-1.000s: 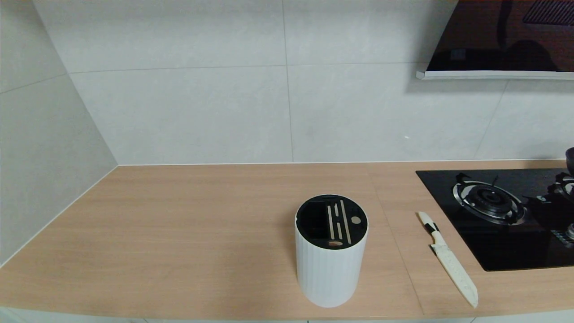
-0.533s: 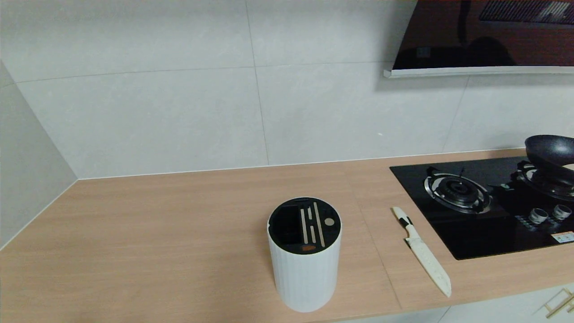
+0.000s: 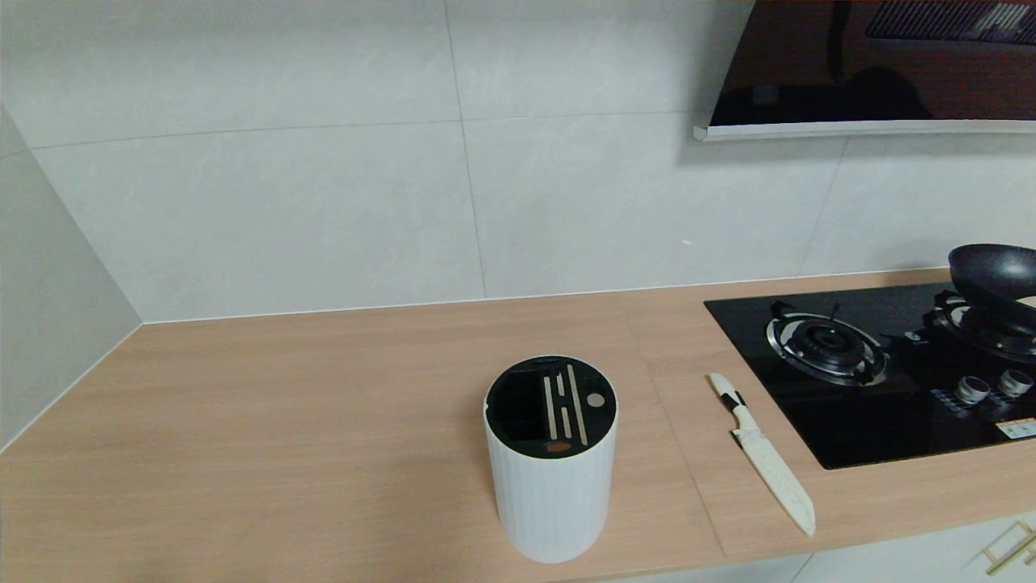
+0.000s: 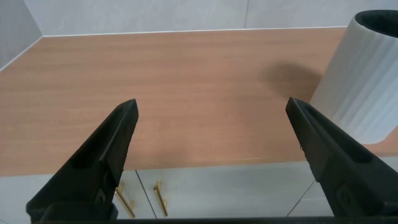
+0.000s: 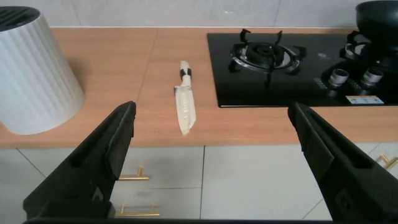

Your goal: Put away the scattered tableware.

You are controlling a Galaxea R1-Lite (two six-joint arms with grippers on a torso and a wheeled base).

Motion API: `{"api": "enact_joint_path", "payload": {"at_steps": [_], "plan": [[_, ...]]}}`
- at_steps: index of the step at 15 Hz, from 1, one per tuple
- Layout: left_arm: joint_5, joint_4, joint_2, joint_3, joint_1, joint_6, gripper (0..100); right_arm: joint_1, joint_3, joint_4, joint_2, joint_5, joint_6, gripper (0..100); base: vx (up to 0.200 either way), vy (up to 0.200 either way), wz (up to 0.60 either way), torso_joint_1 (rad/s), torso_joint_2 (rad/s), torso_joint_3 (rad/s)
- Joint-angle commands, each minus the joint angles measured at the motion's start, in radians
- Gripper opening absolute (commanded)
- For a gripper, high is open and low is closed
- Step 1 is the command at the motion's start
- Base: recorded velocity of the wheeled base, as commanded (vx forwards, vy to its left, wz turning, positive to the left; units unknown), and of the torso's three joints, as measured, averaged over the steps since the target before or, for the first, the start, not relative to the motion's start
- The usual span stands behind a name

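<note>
A ribbed white holder (image 3: 550, 486) and a speckled knife (image 3: 765, 461) sat on the wooden bench (image 3: 283, 421); the left fingers (image 4: 106, 155) and right fingers (image 5: 99, 162) gaped wide, empty.

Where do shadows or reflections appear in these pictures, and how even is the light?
Head view: the glossy range hood reflects a dark shape. Left wrist view: a soft shadow lies on the counter beside the knife holder. Right wrist view: the light is even, and the knife casts almost no shadow.
</note>
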Motion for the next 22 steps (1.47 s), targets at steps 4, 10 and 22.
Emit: {"api": "enact_joint_path", "payload": {"at_steps": [4,10,22], "plan": [[0.0,0.0,0.0,0.0,0.0,0.0,100,0.0,-0.051,-0.026,0.003,0.008,0.02,100,0.0,0.0,0.0,0.0,0.0,0.0],[0.0,0.0,0.0,0.0,0.0,0.0,100,0.005,-0.164,-0.023,0.251,0.185,0.081,100,0.0,0.0,0.0,0.0,0.0,0.0],[0.0,0.0,0.0,0.0,0.0,0.0,100,0.186,-0.279,-0.295,1.127,0.132,0.101,100,0.0,0.0,0.0,0.0,0.0,0.0]]}}
